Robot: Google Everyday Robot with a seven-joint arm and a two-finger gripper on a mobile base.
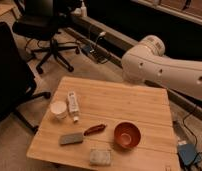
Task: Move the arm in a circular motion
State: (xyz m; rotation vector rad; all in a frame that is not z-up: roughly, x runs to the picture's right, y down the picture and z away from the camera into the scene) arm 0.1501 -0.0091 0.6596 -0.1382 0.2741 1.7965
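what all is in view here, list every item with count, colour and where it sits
light wooden square table: 1, pale wood, centre of view
white round cup: 1, white, table's left side
white upright bottle: 1, white, just right of the cup
grey flat rectangular block: 1, grey, front left of the table
small red elongated item: 1, red, right of the grey block
orange-red round bowl: 1, orange-red, front right of centre
pale grey sponge-like pad: 1, pale grey, near the front edge
black wheeled office chairs: 2, black, on the floor behind the table
blue box with cables: 1, blue, floor at right
cream-white rounded tube arm: 1, cream-white, over the table's far right corner
gripper: out of view
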